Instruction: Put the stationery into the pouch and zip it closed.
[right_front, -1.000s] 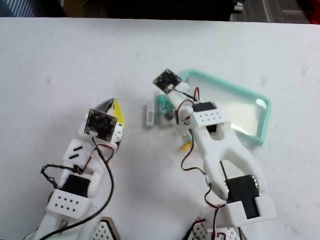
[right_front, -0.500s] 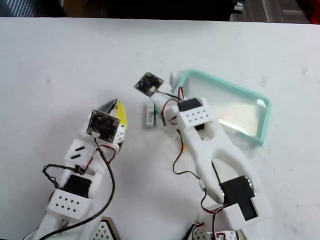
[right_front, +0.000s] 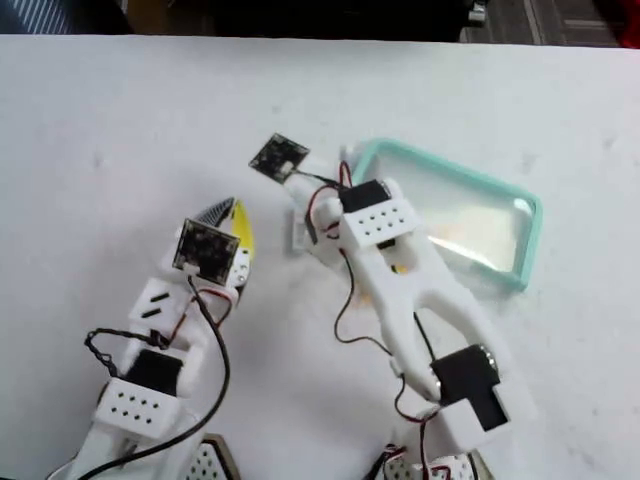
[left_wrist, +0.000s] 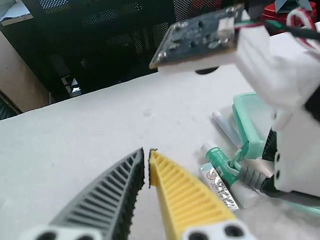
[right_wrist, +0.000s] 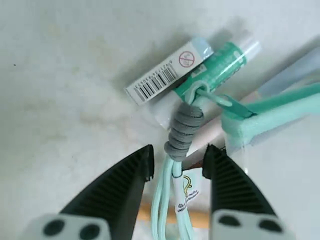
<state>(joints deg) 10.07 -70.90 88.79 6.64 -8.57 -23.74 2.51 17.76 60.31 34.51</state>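
The right gripper (right_wrist: 177, 155) holds its fingers spread around the zip cord (right_wrist: 185, 127) of the pouch (right_front: 450, 172), the left gripper (left_wrist: 146, 165) has its fingers nearly pressed together, and the stationery (right_wrist: 165, 80) lies outside just beside the pouch, so next, I think, comes pinching the cord.

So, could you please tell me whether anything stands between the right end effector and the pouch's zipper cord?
Nothing visible does. The right end effector is open, and in the right wrist view the zipper cord runs through the gap between its fingers.
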